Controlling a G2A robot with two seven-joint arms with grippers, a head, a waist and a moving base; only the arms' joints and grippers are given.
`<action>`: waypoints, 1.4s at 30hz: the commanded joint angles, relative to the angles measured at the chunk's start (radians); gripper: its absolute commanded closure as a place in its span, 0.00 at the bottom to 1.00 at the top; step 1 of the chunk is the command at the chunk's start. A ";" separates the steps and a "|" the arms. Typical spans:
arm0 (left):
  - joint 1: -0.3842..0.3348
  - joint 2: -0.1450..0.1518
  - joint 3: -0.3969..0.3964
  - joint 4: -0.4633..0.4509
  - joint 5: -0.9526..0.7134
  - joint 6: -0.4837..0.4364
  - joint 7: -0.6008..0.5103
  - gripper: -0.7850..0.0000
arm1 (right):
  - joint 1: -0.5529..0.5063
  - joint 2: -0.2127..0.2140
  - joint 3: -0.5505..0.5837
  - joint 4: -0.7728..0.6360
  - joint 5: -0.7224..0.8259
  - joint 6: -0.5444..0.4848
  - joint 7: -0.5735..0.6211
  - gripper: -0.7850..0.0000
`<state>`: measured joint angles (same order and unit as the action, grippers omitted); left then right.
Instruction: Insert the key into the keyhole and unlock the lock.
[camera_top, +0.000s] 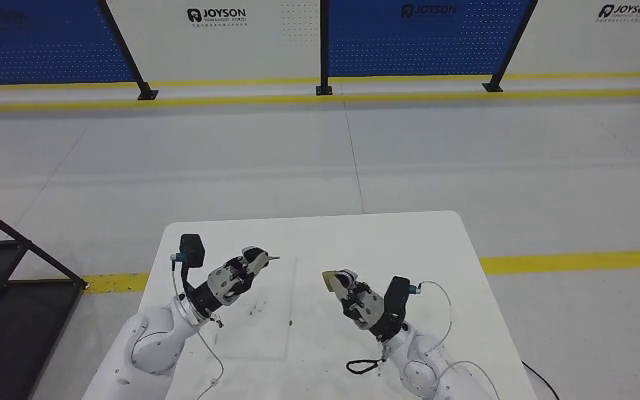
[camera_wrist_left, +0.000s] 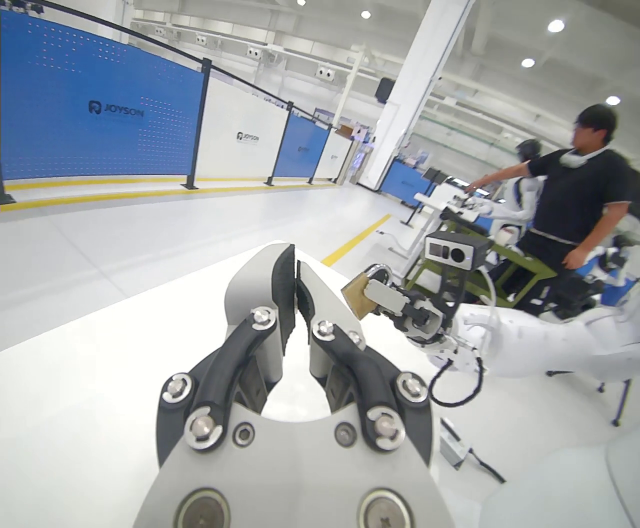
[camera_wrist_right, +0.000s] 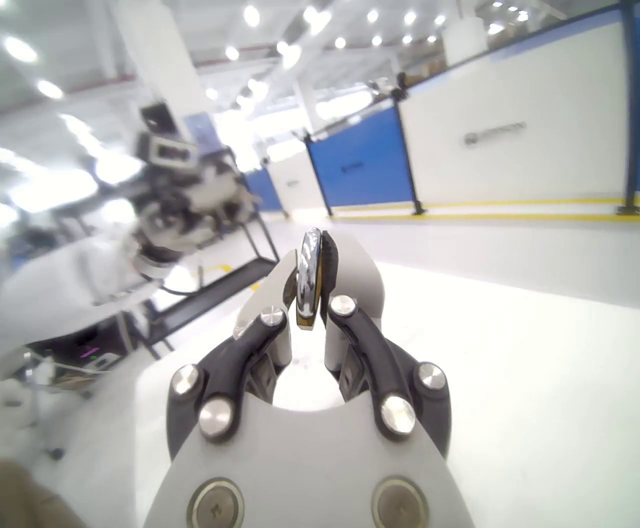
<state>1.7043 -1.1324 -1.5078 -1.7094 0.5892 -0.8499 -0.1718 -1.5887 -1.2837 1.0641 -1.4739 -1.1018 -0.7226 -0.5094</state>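
Lock (camera_wrist_right: 306, 285): brass, silver shackle | right pincer (camera_wrist_right: 315, 252) clamps it | left pincer (camera_wrist_left: 295, 272) clamps key (camera_top: 271, 259)

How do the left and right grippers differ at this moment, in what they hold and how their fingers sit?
The left gripper pinches a thin key, only a sliver poking out; the right gripper clamps a bulky brass lock. The left gripper's pads nearly meet; the right gripper's are held barely apart by the lock. Both are held above the white table, tips facing each other with a gap between key and lock.
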 joint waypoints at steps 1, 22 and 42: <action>-0.016 0.000 0.025 0.013 -0.062 -0.007 -0.025 1.00 | 0.022 0.003 0.009 0.028 -0.002 -0.104 -0.052 1.00; -0.058 -0.007 0.118 0.040 -0.231 0.035 -0.048 1.00 | 0.083 0.010 -0.001 0.090 -0.072 -0.290 -0.265 1.00; -0.128 -0.038 0.313 0.176 -0.460 -0.162 0.074 1.00 | 0.232 -0.024 -0.264 0.208 0.357 -0.290 -0.298 1.00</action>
<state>1.5802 -1.1678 -1.2049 -1.5382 0.1297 -1.0123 -0.1137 -1.3625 -1.3057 0.8077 -1.2748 -0.7512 -1.0123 -0.8067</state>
